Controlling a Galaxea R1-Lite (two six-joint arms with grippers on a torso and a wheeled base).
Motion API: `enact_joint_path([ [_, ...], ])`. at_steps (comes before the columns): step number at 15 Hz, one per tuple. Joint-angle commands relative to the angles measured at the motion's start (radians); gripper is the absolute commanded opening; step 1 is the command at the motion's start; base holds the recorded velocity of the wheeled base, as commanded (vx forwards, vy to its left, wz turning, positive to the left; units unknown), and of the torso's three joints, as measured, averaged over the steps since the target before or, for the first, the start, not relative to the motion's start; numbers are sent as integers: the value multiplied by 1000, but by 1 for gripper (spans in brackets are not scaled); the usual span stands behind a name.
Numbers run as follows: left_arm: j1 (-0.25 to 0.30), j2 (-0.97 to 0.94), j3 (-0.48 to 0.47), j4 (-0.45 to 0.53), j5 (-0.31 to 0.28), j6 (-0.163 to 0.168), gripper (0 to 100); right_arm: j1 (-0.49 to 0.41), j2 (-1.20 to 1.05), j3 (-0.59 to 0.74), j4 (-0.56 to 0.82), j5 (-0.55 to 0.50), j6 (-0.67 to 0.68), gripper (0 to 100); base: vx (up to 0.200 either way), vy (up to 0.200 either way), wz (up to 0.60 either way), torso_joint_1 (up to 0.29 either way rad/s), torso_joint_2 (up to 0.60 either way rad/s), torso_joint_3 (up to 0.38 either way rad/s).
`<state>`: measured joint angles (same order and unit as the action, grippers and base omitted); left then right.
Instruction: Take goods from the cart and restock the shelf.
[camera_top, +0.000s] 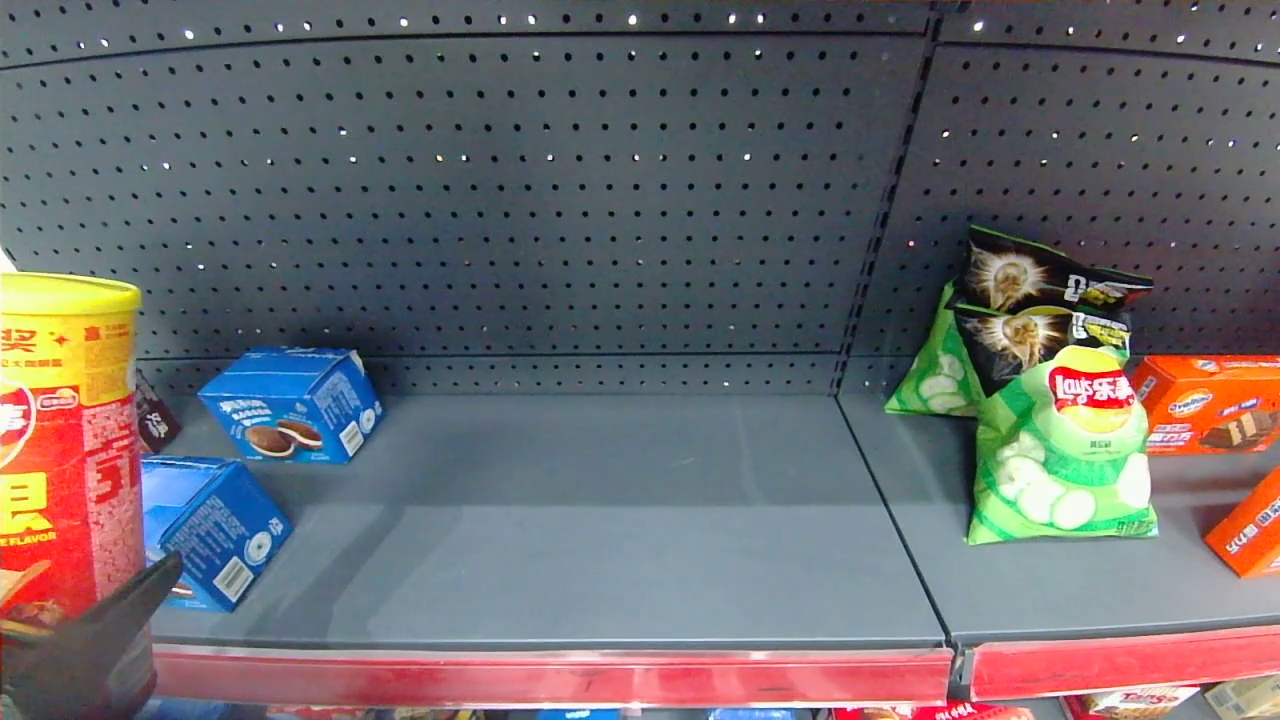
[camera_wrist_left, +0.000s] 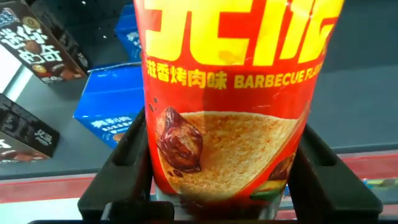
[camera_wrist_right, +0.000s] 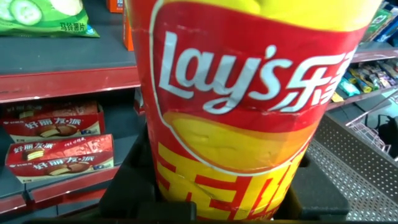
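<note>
Red card with a yellow lid marks the left canister (camera_top: 65, 430), which stands upright at the left end of the shelf front in the head view, with one black finger (camera_top: 140, 595) rising beside its base. The left wrist view adds the grip: the left gripper (camera_wrist_left: 224, 155) has its jaws clenched on the canister's lower body, one dark finger on each side. Whether the base touches the board cannot be told. That wrist view also shows two dark snack boxes (camera_wrist_left: 43, 43) off to the side of the blue ones. The right wrist view shows a second can, the right canister (camera_wrist_right: 249, 93), grasped low on its body by the right gripper (camera_wrist_right: 224, 186). Behind it lie a red shelf lip, red biscuit boxes (camera_wrist_right: 59, 158) on a lower tier, and a grey perforated panel (camera_wrist_right: 360, 162). The grey shelf board (camera_top: 600, 520) is broad and flat, edged by a red price strip (camera_top: 550, 675) and backed by dark pegboard (camera_top: 500, 200). Two blue biscuit boxes (camera_top: 292, 403) lie tilted near its left end, the nearer one just beside the left canister. On the next bay to the right, green crisp bags (camera_top: 1062, 450) lean together with dark bags (camera_top: 1040, 280) propped behind them, and orange boxes (camera_top: 1205, 403) sit just beside these.
</note>
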<state>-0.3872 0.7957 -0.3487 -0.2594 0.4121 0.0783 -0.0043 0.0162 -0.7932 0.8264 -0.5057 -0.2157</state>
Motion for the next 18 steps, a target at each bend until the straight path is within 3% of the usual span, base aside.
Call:
enact_joint_path([
  [1, -1, 14, 4, -3, 2, 21, 0, 1, -12, 8, -1, 0, -1, 0, 0, 0, 0, 0, 0, 0],
  [2, -1, 26, 4, -23, 10, 46, 0, 1, -12, 9, -1, 0, -1, 0, 0, 0, 0, 0, 0, 0],
  [4, -22, 69, 1, -110, 79, 74, 0, 1, -12, 8, -1, 0, -1, 0, 0, 0, 0, 0, 0, 0],
  [7, -214, 112, -18, -184, 244, 81, 0, 1, -12, 6, 5, -4, -1, 0, 0, 0, 0, 0, 0, 0],
  [9, -259, 157, -67, -184, 287, 61, 0, 1, -12, 8, 8, -7, -7, 0, 0, 0, 0, 0, 0, 0],
  [13, -271, 241, -113, -181, 369, 55, 0, 1, -12, 23, -1, -5, -16, 0, 0, 0, 0, 0, 0, 0],
  [18, -271, 258, -138, -182, 623, 41, 0, 1, -12, 2, -3, -4, -13, 0, 0, 0, 0, 0, 0, 0],
])
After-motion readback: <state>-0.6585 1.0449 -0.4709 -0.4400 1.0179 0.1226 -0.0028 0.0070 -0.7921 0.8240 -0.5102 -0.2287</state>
